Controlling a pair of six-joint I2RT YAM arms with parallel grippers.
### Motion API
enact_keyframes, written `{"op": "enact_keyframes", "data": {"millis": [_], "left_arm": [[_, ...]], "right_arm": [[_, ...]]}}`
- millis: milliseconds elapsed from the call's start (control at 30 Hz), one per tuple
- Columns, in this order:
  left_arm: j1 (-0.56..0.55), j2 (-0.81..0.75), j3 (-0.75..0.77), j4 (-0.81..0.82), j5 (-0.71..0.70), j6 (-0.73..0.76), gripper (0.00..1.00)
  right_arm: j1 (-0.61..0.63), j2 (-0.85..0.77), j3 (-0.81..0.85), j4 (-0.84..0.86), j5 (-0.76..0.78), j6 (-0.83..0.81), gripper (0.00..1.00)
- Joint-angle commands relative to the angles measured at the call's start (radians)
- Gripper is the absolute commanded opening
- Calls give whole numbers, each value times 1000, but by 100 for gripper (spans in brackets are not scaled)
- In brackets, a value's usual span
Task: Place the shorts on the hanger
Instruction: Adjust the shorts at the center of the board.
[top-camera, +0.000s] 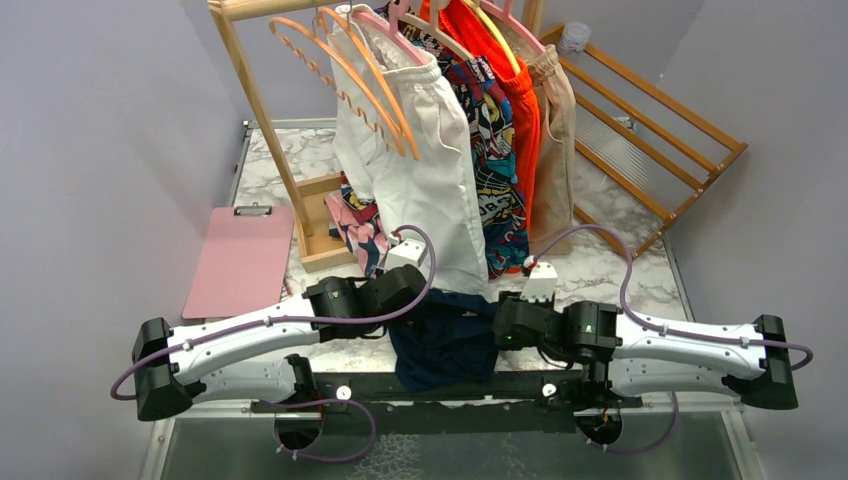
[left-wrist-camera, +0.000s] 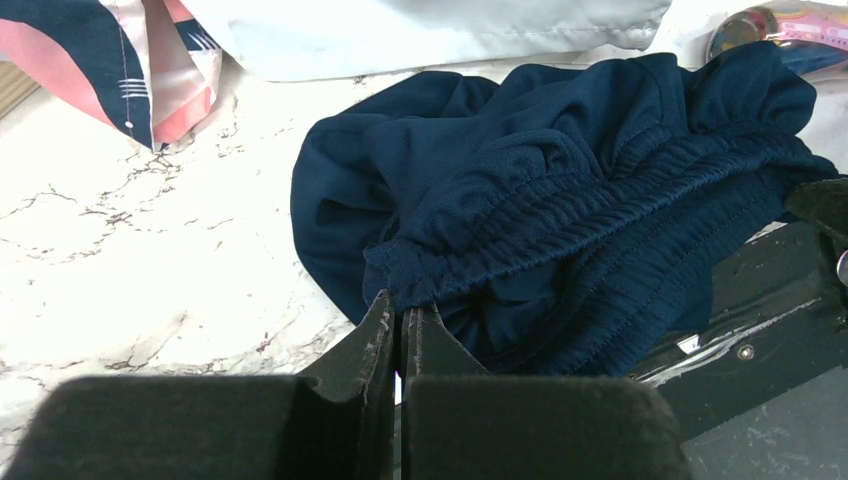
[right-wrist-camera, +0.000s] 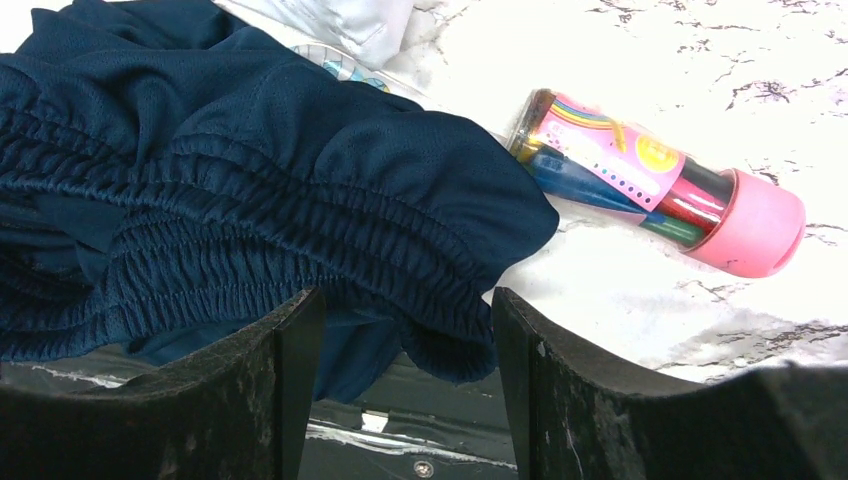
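Observation:
The dark navy shorts (top-camera: 445, 340) lie crumpled on the marble table's near edge, partly over the black base rail, between my two grippers. My left gripper (top-camera: 418, 303) is shut on the gathered waistband at the left end of the shorts (left-wrist-camera: 560, 200), its tips pinching the fabric (left-wrist-camera: 400, 305). My right gripper (top-camera: 497, 322) is open, and the right end of the waistband (right-wrist-camera: 300, 190) hangs between its fingers (right-wrist-camera: 405, 300). Two orange-tan wooden hangers (top-camera: 345, 75) hang empty at the left end of the rack's rail, far behind the shorts.
White shorts (top-camera: 410, 170) on pink hangers, patterned shorts and orange shorts (top-camera: 515, 110) hang just behind the grippers. A pink-capped tube of markers (right-wrist-camera: 660, 195) lies right of the navy shorts. A pink clipboard (top-camera: 240, 260) lies left. A slatted wooden frame (top-camera: 650, 130) leans at back right.

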Motion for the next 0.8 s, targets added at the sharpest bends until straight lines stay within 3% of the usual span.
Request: {"op": "enact_keyframes", "data": {"millis": [0, 133, 433, 633, 767], "left_arm": [[-3, -27, -11, 17, -46, -17, 0], [-2, -28, -6, 20, -50, -11, 0], [-2, -46, -27, 58, -36, 2, 0], [-3, -51, 0, 68, -53, 19, 0], [-1, -50, 22, 66, -78, 24, 0]], "right_arm": [[-1, -7, -21, -22, 35, 49, 63], [0, 19, -20, -23, 24, 72, 64], [0, -57, 22, 281, 19, -232, 70], [0, 151, 186, 176, 59, -334, 71], [-2, 205, 213, 135, 61, -352, 71]]}}
